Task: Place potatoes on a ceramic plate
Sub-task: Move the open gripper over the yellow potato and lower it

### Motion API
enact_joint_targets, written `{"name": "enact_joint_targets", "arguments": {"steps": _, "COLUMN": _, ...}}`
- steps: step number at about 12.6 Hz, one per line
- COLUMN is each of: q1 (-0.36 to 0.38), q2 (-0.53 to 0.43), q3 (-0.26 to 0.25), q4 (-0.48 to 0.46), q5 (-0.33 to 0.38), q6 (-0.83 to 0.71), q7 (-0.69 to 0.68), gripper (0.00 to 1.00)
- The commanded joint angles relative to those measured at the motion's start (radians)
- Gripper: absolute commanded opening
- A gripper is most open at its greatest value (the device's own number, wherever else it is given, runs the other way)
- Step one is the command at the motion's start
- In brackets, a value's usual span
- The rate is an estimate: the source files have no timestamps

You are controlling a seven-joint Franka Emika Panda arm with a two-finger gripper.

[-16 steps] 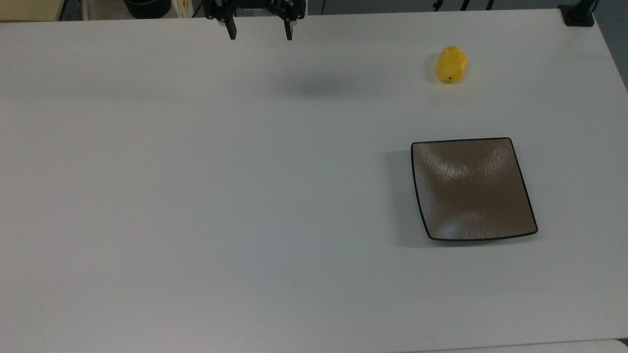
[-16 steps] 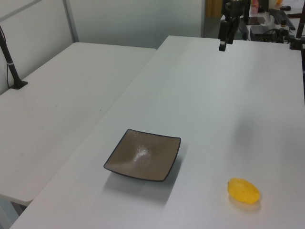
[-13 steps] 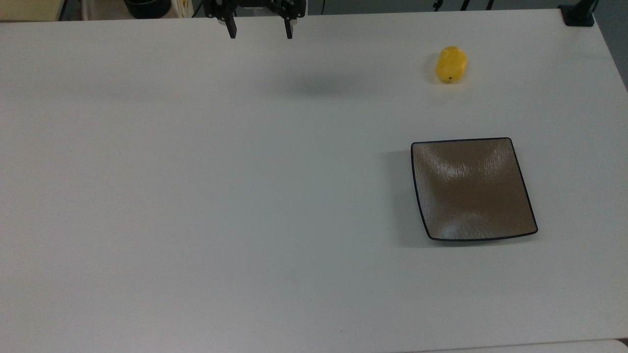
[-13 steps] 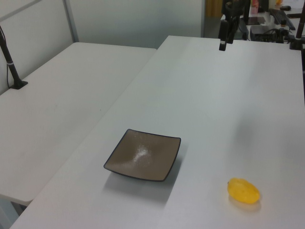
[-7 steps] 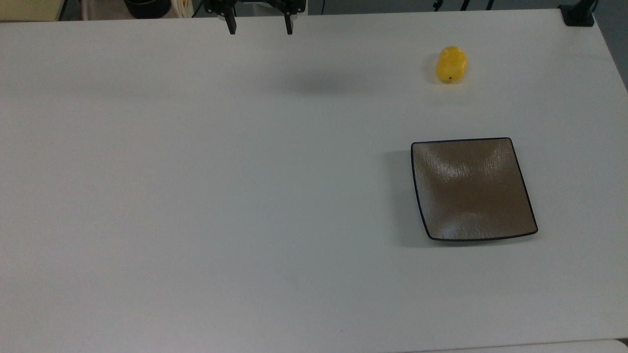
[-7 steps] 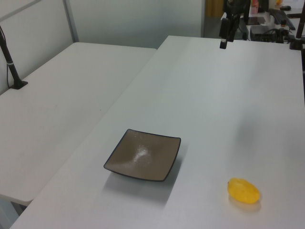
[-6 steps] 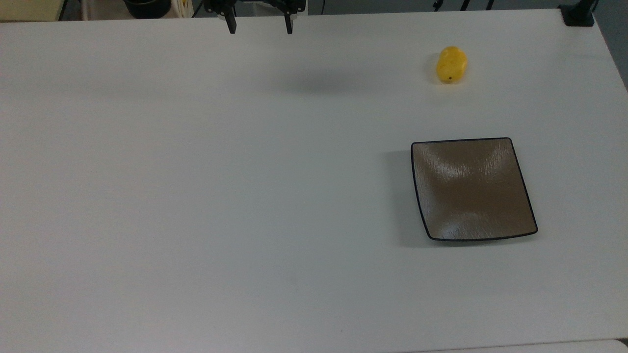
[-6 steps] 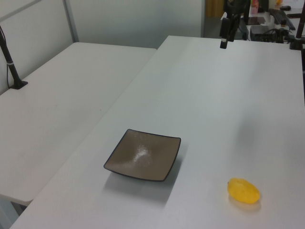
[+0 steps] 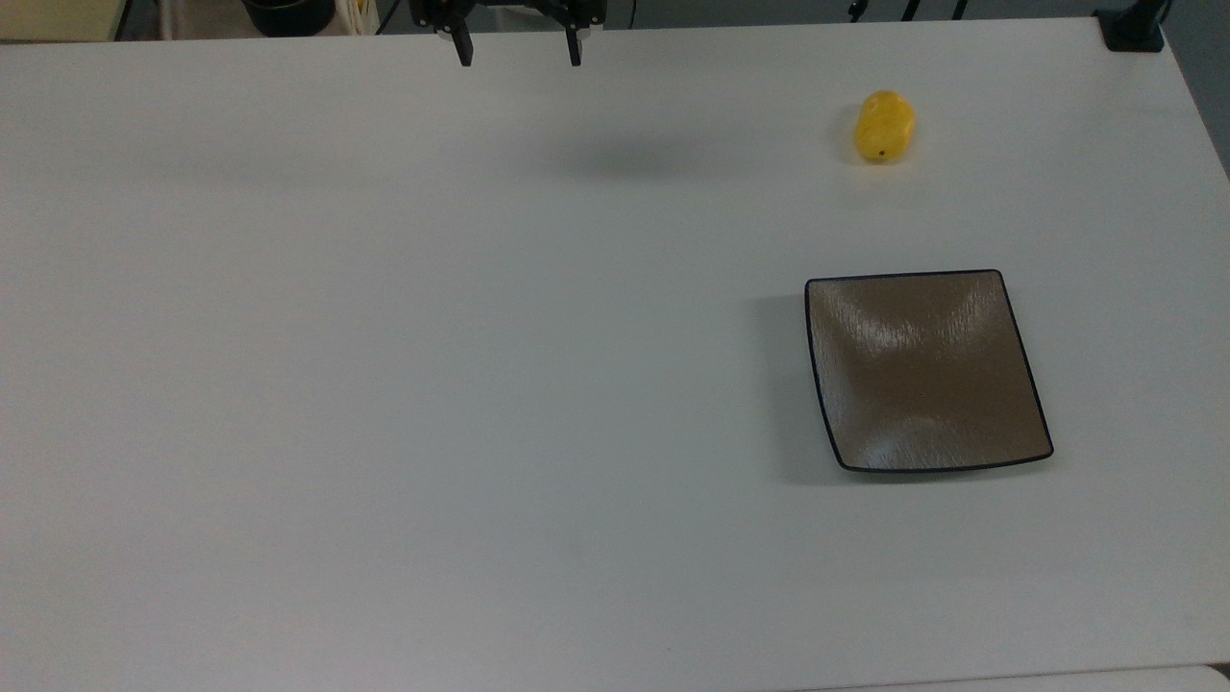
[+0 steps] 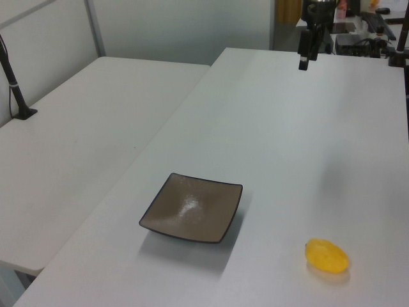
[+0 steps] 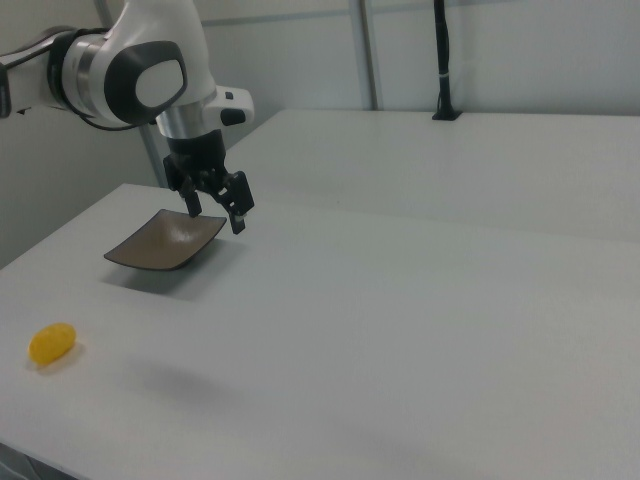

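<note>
claw (image 9: 519, 53): spread wide, nothing between the fingers; hangs above the bench at the top view's upper edge, fingers pointing down. Also seen in the left view (image 10: 304, 61) and the right view (image 11: 216, 213).
arm (image 11: 140, 75): white Panda links with dark joint caps, coming in from the right view's left.
potato (image 9: 884, 126): small yellow oval lying on the bench, top view's upper right; dark spot at its lower end. Well apart from the claw. In the left view (image 10: 326, 255) it sits lower right, in the right view (image 11: 51, 342) lower left.
plate (image 9: 927, 370): square, brown-grey, dark rim, flat on the bench, nothing on it. Below the potato in the top view, clear gap between them. Left view (image 10: 192, 208), right view (image 11: 166, 240).
bench (image 9: 384, 384): white, plain.
second table (image 10: 77, 128): white, alongside on the left view's left.
</note>
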Motion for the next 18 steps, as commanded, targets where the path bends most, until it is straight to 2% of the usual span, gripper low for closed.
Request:
{"name": "enact_joint_targets", "arguments": {"steps": 1, "q1": 0.007, "q2": -0.026, "q3": 0.052, "q4": -0.061, "q5": 0.002, "q6": 0.026, "q7": 0.012, "gripper": 1.00}}
{"name": "enact_joint_targets", "arguments": {"steps": 4, "q1": 0.062, "q2": -0.023, "q3": 0.104, "q4": -0.069, "q5": 0.068, "q6": 0.025, "q7": 0.013, "gripper": 1.00}}
{"name": "enact_joint_targets", "arguments": {"steps": 6, "q1": 0.072, "q2": -0.010, "q3": 0.162, "q4": -0.068, "q5": 0.102, "q6": 0.026, "q7": 0.015, "gripper": 1.00}}
{"name": "enact_joint_targets", "arguments": {"steps": 8, "q1": 0.081, "q2": 0.020, "q3": 0.244, "q4": -0.068, "q5": 0.130, "q6": 0.028, "q7": 0.044, "gripper": 1.00}}
{"name": "enact_joint_targets", "arguments": {"steps": 9, "q1": 0.113, "q2": 0.045, "q3": 0.259, "q4": -0.063, "q5": 0.130, "q6": 0.037, "q7": 0.084, "gripper": 1.00}}
{"name": "enact_joint_targets", "arguments": {"steps": 11, "q1": 0.203, "q2": 0.088, "q3": 0.264, "q4": -0.068, "q5": 0.130, "q6": 0.075, "q7": 0.197, "gripper": 1.00}}
{"name": "enact_joint_targets", "arguments": {"steps": 13, "q1": 0.280, "q2": 0.125, "q3": 0.265, "q4": -0.075, "q5": 0.131, "q6": 0.124, "q7": 0.394, "gripper": 1.00}}
{"name": "enact_joint_targets", "arguments": {"steps": 15, "q1": 0.314, "q2": 0.164, "q3": 0.284, "q4": -0.089, "q5": 0.142, "q6": 0.188, "q7": 0.559, "gripper": 1.00}}
{"name": "enact_joint_targets", "arguments": {"steps": 18, "q1": 0.371, "q2": 0.235, "q3": 0.301, "q4": -0.117, "q5": 0.142, "q6": 0.245, "q7": 0.598, "gripper": 1.00}}
